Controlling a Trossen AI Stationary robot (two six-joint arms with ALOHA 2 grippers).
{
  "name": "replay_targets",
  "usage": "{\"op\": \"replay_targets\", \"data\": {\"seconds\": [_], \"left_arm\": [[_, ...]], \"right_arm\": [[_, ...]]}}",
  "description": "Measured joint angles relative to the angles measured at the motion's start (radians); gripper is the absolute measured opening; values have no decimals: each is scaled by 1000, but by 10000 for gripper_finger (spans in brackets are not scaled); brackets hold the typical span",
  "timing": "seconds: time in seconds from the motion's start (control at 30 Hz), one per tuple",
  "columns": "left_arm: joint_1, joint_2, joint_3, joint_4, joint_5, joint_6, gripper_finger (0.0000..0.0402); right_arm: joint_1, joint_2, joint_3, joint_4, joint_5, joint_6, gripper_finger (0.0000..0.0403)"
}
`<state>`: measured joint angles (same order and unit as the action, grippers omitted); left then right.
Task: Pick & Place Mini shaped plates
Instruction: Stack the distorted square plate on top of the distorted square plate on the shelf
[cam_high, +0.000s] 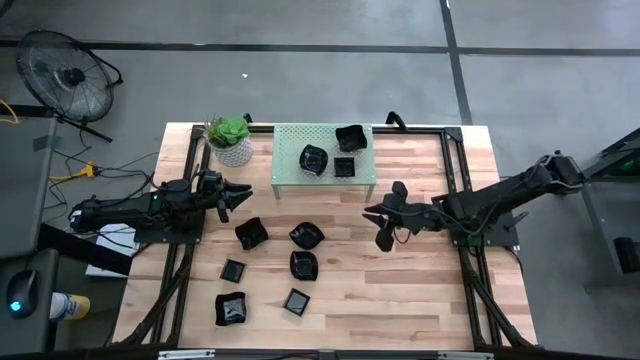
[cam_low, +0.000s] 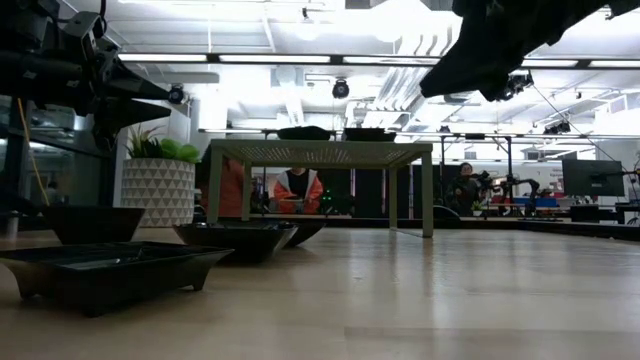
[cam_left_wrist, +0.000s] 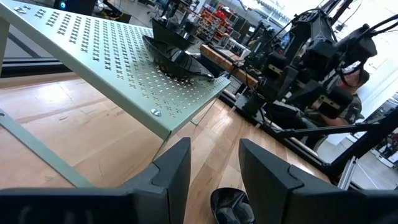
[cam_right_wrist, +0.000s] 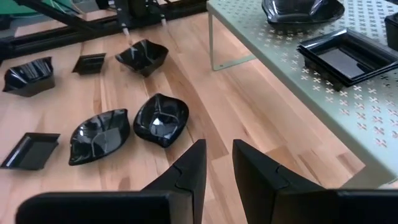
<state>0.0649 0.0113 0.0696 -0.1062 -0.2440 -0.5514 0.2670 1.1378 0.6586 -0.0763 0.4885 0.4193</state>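
Several glossy black mini shaped plates lie flat on the wooden table, among them a wavy one (cam_high: 306, 235) (cam_right_wrist: 161, 119), a rounded one (cam_high: 303, 264) (cam_right_wrist: 98, 135) and a square one (cam_high: 296, 301) (cam_right_wrist: 30, 150). Three more plates (cam_high: 313, 159) (cam_high: 349, 137) (cam_high: 344, 167) sit on a pale green perforated shelf (cam_high: 290, 175) (cam_right_wrist: 323, 93). My right gripper (cam_high: 376, 222) (cam_right_wrist: 216, 165) hangs open above the table, to the right of the loose plates and nearer than the shelf, holding nothing. My left gripper (cam_high: 238, 197) (cam_left_wrist: 214, 168) waits open at the left, beside the shelf's left end.
A green plant in a white pot (cam_high: 231, 140) (cam_low: 158, 180) stands at the far left, next to the shelf. The shelf stands on thin legs (cam_low: 427, 195) with room under it. Bare wood lies at the table's near right (cam_high: 400, 300). People sit in the room beyond (cam_low: 296, 188).
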Motion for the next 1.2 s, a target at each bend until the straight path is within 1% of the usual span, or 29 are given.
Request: {"op": "replay_targets", "data": {"seconds": [0.13,0.47,0.53,0.6,0.67,0.8,0.87,0.97,1.07,1.13,1.2], "left_arm": [[0,0,0,0,0,0,134],[0,0,-1,7,-5,1,133],[0,0,-2,7,-34,-4,134],[0,0,-1,0,-41,-25,133],[0,0,0,-2,-9,-17,134],[0,8,13,-26,91,53,133],[0,35,43,-55,110,50,134],[0,100,114,-153,108,46,134],[0,203,191,-262,115,23,134],[0,282,255,-312,152,-6,134],[0,363,305,-396,184,-37,134]], "right_arm": [[4,0,0,14,13,-1,74],[4,1,0,41,7,-19,74],[4,1,0,41,3,-21,74],[4,1,0,41,7,-32,74],[4,1,0,41,9,-39,74],[4,1,0,41,0,-46,74],[4,1,0,41,-12,-47,74],[4,1,0,41,-28,-54,74],[4,1,0,41,-31,-62,74],[4,1,0,43,-32,-62,74],[4,1,0,43,-32,-65,74]]}}
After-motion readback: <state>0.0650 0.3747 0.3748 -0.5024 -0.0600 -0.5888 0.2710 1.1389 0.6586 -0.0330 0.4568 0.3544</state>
